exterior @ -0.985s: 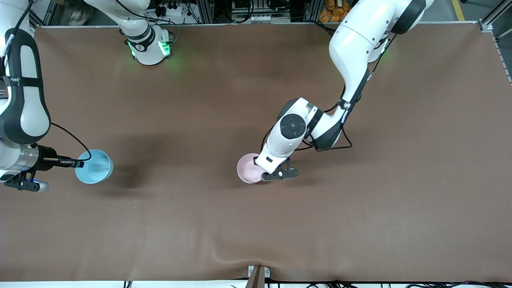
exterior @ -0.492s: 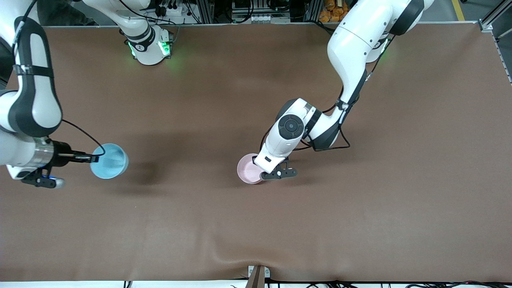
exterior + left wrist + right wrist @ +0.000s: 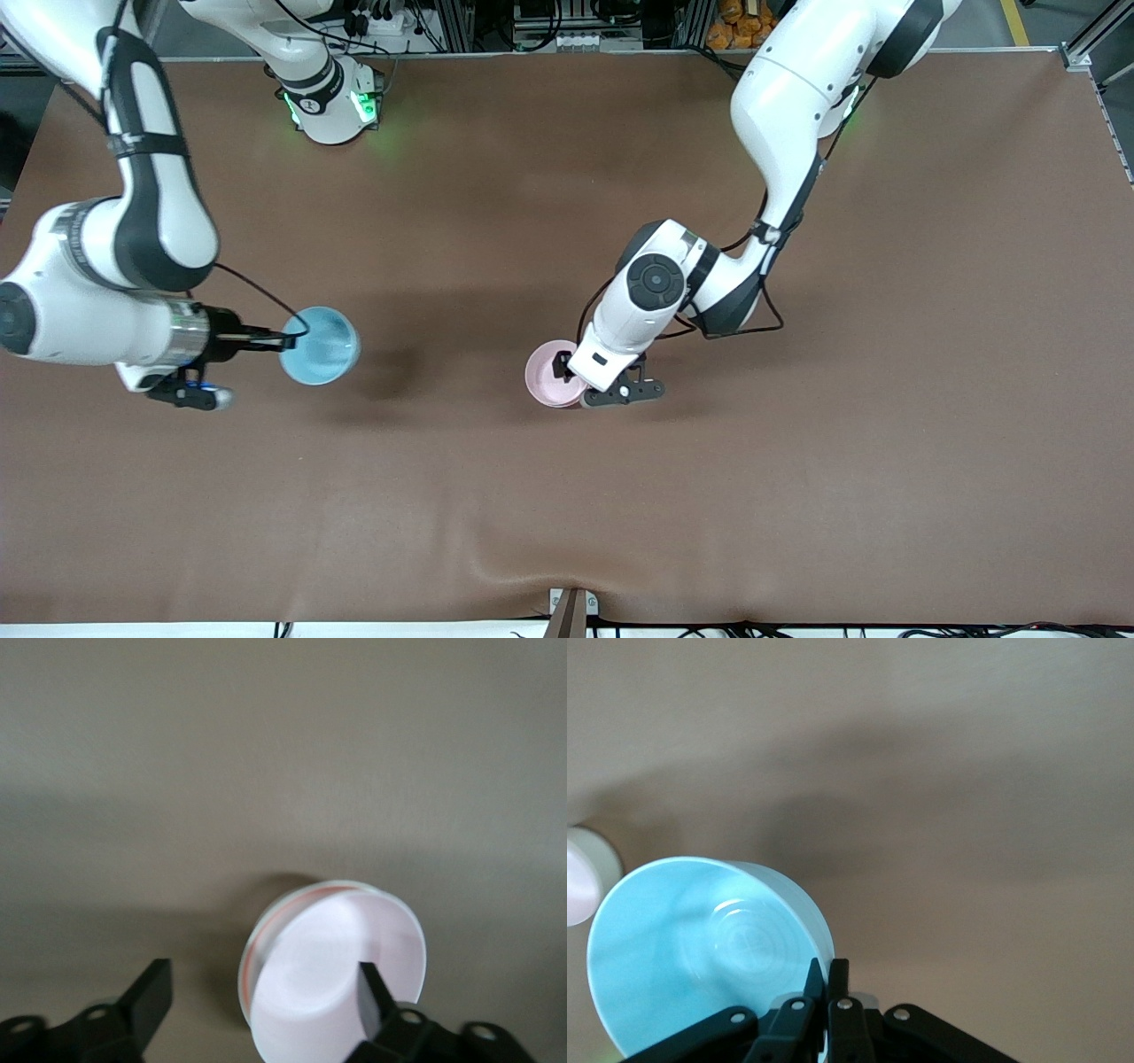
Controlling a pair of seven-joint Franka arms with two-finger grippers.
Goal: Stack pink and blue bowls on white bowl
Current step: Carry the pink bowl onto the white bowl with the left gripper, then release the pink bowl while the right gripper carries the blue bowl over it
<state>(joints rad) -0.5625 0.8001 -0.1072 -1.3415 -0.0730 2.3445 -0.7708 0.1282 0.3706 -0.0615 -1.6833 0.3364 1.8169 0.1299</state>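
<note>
A pale pink bowl sits nested in the white bowl, of which only a thin rim shows around the pink bowl. My left gripper stands open just over this stack. In the left wrist view the left gripper straddles the rim, one finger over the bowl's inside and one outside it, touching nothing. The light blue bowl hangs tilted above the table toward the right arm's end. My right gripper is shut on its rim. The right wrist view shows the right gripper pinching the blue bowl.
The brown table mat carries nothing else. Both arm bases stand along the table's edge farthest from the front camera. A small bracket sits at the edge nearest the front camera. The stacked bowls show at the right wrist view's border.
My left gripper has opened and let go of the pink bowl. My right arm has carried the blue bowl toward the middle of the table, closer to the stack.
</note>
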